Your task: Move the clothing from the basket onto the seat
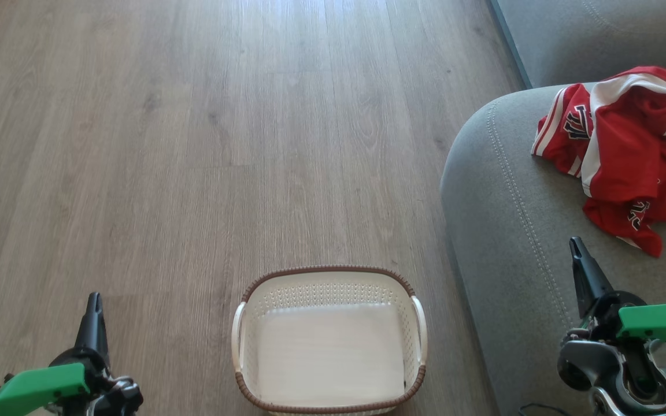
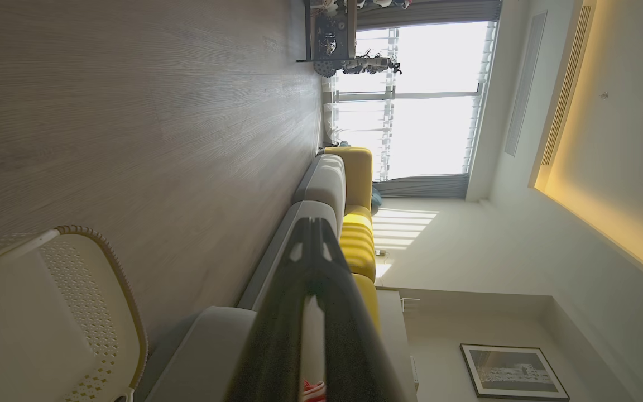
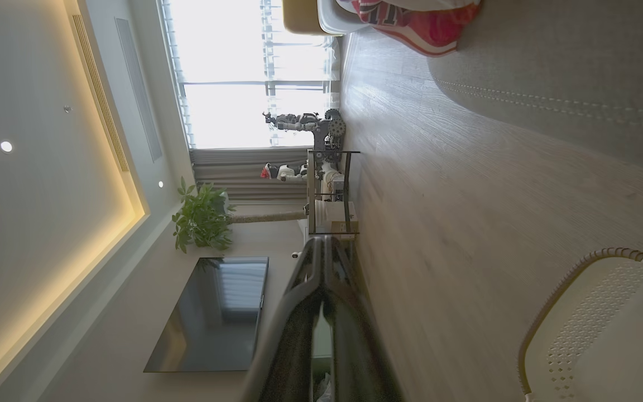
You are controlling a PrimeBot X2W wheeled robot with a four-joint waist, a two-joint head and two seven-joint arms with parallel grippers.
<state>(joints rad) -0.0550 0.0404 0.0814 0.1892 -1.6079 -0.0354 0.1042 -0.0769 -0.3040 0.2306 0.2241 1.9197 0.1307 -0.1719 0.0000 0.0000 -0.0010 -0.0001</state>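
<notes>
The large grey stitched fabric seat bears the crumpled red-and-white basketball clothing. Beside it on the wood-plank floor stands the cream perforated plastic basket with a brown woven rim. The left gripper and right gripper flank it, both clenched on nothing.

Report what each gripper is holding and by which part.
Nothing is held. The left gripper and right gripper are both shut and empty; the clothing lies on the seat, and the basket is empty.

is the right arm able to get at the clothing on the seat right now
Probably yes: the right end effector hangs over the seat near the clothing, nothing between them, but it is shut.
</notes>
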